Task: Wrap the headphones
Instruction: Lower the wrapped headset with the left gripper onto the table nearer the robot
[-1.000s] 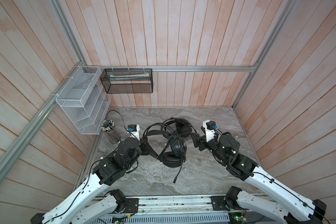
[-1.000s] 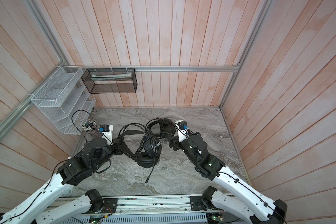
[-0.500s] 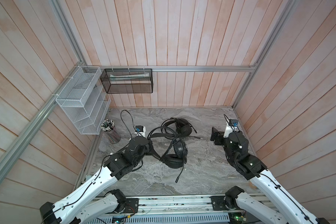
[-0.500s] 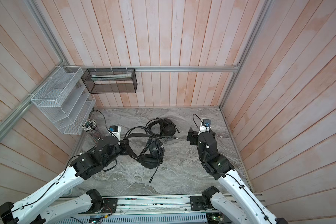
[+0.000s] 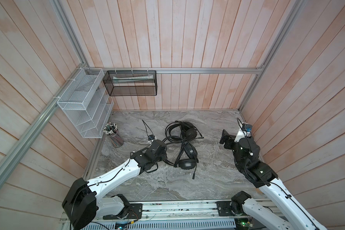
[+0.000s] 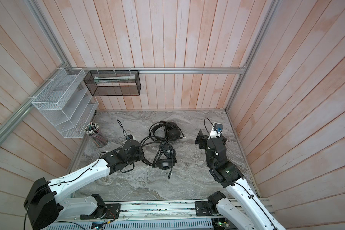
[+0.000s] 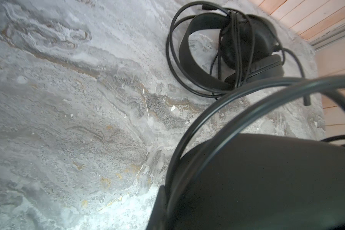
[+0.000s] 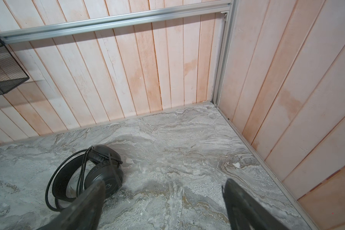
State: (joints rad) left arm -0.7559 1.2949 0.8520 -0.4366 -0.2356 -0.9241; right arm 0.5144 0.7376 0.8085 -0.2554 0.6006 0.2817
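Note:
Two black headphones lie on the grey marble tabletop in both top views. The far headphones (image 5: 190,132) (image 6: 172,131) (image 8: 106,175) (image 7: 245,39) rest with their cable looped round them. The near headphones (image 5: 187,157) (image 6: 164,157) lie mid-table with loose cable over the earcups and the boom mic pointing to the front. My left gripper (image 5: 164,149) (image 6: 140,148) is shut on their headband (image 7: 237,103). My right gripper (image 5: 225,140) (image 6: 200,140) (image 8: 163,199) hovers open and empty near the right wall, well clear of both.
A cup of pencils (image 5: 114,134) stands at the left edge. A white wire rack (image 5: 84,107) and a black mesh basket (image 5: 130,85) hang on the walls above the back left. The right wall is close to my right arm.
My right gripper let go at the headphones, drew back to the right wall and opened wide. My left gripper shifted right, still shut on the near headphones' headband.

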